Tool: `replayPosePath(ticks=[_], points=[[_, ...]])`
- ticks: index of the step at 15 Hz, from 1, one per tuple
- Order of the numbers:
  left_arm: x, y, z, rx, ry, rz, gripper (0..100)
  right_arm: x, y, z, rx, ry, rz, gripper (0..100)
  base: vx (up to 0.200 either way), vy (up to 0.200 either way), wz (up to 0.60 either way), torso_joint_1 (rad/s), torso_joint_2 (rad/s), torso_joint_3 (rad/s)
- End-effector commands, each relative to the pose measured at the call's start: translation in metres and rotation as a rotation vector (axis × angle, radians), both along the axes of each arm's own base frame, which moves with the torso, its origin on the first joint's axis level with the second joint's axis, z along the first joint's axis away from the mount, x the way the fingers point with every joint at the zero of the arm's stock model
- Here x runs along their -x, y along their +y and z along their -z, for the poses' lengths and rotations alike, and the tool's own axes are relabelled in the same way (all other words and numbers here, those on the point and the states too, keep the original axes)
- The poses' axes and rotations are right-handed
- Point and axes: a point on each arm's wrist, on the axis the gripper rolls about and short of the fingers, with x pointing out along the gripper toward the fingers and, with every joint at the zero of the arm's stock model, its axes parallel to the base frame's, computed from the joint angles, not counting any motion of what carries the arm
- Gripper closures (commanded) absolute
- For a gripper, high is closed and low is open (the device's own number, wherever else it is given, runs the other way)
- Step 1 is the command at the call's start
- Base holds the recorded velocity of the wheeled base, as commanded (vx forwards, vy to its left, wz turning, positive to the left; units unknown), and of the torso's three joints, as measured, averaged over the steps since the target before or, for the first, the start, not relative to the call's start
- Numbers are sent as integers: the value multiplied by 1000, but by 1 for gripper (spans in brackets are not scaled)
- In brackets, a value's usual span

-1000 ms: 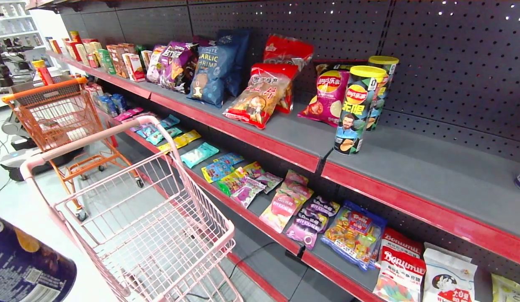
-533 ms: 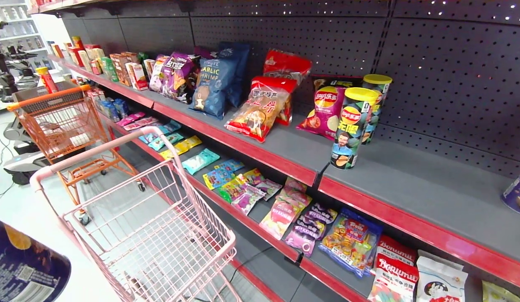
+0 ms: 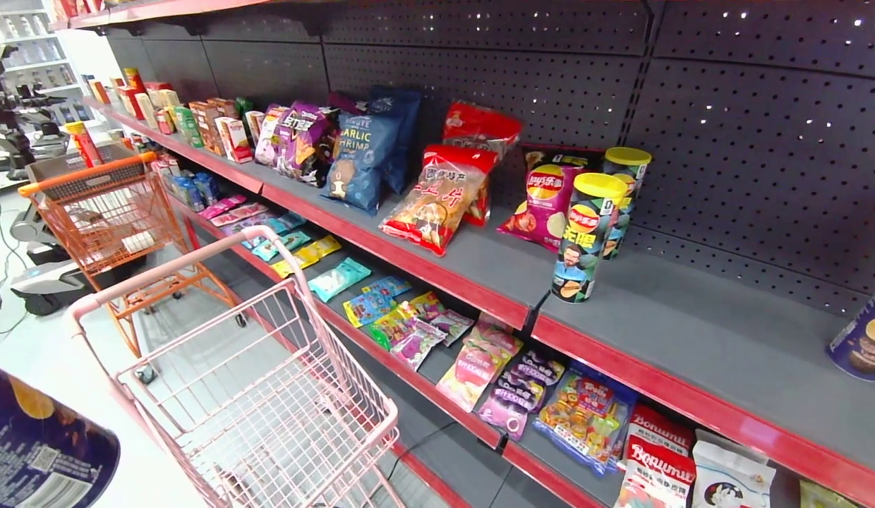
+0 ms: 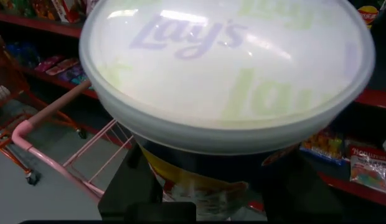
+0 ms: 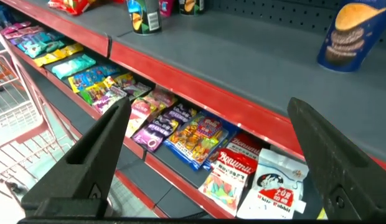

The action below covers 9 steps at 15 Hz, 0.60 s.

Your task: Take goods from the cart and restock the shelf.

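- Gripping a dark-blue cylindrical chip can [image 4: 199,180] with a translucent white lid, the left claw [image 4: 211,205] clamps its body from both sides; a pink wire cart [image 4: 22,132] lies beyond it.
- Spread wide, the right claw [image 5: 208,158] faces a grey red-edged shelf [image 5: 243,68]; a second dark-blue can [image 5: 345,34] stands farther ahead on it.

Spread right claw [image 5: 208,104], seemingly empty, facing shelf [image 5: 243,56].
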Motion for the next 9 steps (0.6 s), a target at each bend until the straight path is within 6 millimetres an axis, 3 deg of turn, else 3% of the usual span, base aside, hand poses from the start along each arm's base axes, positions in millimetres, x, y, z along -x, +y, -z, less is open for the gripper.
replayPosePath(ticks=[1,3,9], points=[[-2,0,1,-1,11,1,100,0,0,0,0,2,0,0,0,0,0,159,-354,-203],[-1,0,1,-19,3,7,100,0,0,0,0,0,0,0,0,0,0,154,-332,-178],[-8,1,5,-51,35,6,100,0,0,0,2,2,0,0,0,0,0,5,-12,-8]])
